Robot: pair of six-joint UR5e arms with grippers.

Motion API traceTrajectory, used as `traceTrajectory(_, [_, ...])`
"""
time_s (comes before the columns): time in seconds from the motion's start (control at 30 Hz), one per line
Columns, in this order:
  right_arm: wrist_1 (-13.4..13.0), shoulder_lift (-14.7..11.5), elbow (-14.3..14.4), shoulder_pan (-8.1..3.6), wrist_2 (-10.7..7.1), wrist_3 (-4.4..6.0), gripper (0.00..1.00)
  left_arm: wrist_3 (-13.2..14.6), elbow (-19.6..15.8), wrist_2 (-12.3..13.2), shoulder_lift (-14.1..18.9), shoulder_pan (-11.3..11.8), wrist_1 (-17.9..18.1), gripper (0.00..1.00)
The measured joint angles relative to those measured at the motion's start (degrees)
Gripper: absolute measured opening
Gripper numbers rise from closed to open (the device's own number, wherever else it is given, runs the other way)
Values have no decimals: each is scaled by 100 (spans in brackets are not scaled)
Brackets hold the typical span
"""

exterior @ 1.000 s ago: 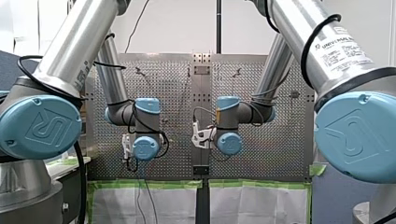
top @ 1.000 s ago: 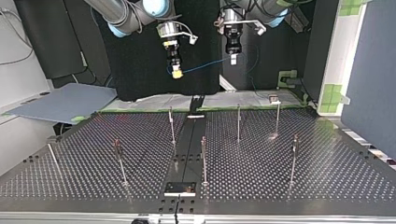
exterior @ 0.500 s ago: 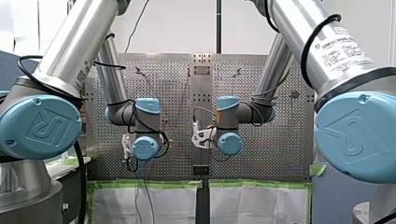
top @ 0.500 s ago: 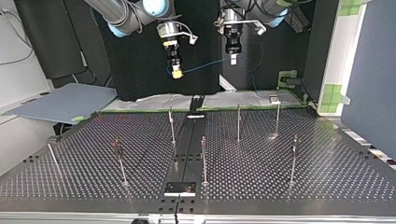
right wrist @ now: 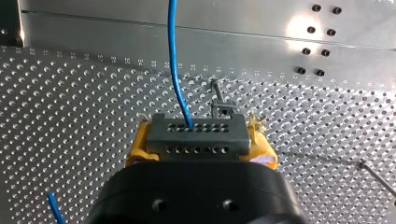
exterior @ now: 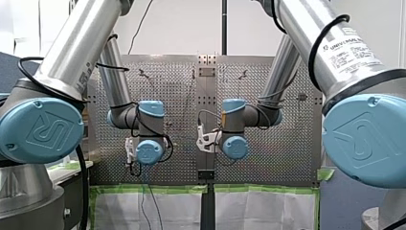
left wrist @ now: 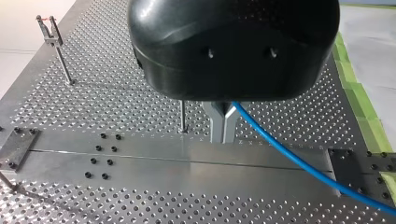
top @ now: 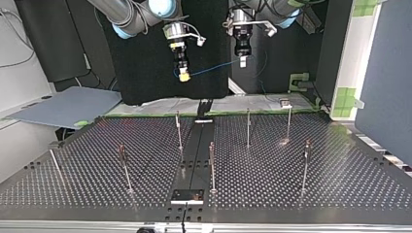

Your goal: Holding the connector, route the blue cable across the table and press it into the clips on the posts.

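Observation:
My right gripper [right wrist: 198,136] has yellow pads [right wrist: 137,148] shut on a dark grey connector [right wrist: 196,137]. The blue cable [right wrist: 174,60] leaves the connector's face. In the top view my right gripper [top: 183,75] hangs high above the far edge of the table. The blue cable [top: 214,67] runs from it to my left gripper [top: 243,61]. In the left wrist view my left gripper [left wrist: 223,125] has its metal fingers shut on the blue cable [left wrist: 299,161], which trails off to one side. Thin posts with clips [top: 178,130] [top: 248,127] stand on the perforated table [top: 340,189] below both grippers.
Several more posts [top: 212,165] [top: 124,167] [top: 305,165] [top: 288,121] rise from the table. A smooth metal strip [top: 194,155] runs down its middle, ending at a small plate [top: 187,196]. A clip post [right wrist: 219,106] stands just ahead of the connector. Another post [left wrist: 182,116] stands beside my left fingers.
Both arms have held still. Only the loose cable hanging beyond my left gripper sways a little.

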Motion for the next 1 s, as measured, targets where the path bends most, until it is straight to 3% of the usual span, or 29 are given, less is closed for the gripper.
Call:
traceTrajectory(0.47, [0, 0, 0, -1, 0, 0, 0, 0, 50, 17, -211, 94, -101, 0])
traceTrajectory(1.0, [13, 15, -15, 14, 15, -14, 0, 0, 53, 18, -228, 97, -105, 0])
